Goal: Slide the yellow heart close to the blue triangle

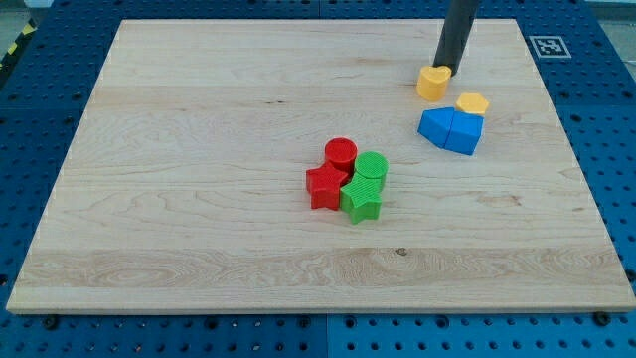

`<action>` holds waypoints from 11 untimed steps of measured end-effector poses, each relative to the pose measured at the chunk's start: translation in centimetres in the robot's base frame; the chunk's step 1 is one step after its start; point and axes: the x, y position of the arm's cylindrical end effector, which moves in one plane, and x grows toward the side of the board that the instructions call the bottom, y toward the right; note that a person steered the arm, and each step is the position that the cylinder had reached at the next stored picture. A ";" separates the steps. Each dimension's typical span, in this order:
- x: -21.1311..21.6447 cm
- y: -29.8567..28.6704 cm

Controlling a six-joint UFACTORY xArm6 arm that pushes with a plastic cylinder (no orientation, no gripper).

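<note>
Yellow heart (433,82) sits near the table's (199,119) top right; my tip (443,70), a bare rod tool holding nothing, leans in from the view's top, touching its upper edge. Just below-right lies a yellow hexagon (473,103), seemingly touching the blue triangle (437,127) and another blue block (465,133).

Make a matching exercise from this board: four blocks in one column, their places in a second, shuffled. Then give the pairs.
Blocks:
1. yellow heart
2. yellow hexagon
3. red cylinder
4. green star

Places:
A. lowest in the centre cluster
B. resting against the top of the blue blocks
C. top of the centre cluster
D. touching my tip

Pairs: 1-D, 2-B, 3-C, 4-A
</note>
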 end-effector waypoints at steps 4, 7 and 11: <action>0.6 -0.4; 0.6 -0.4; 2.9 -0.7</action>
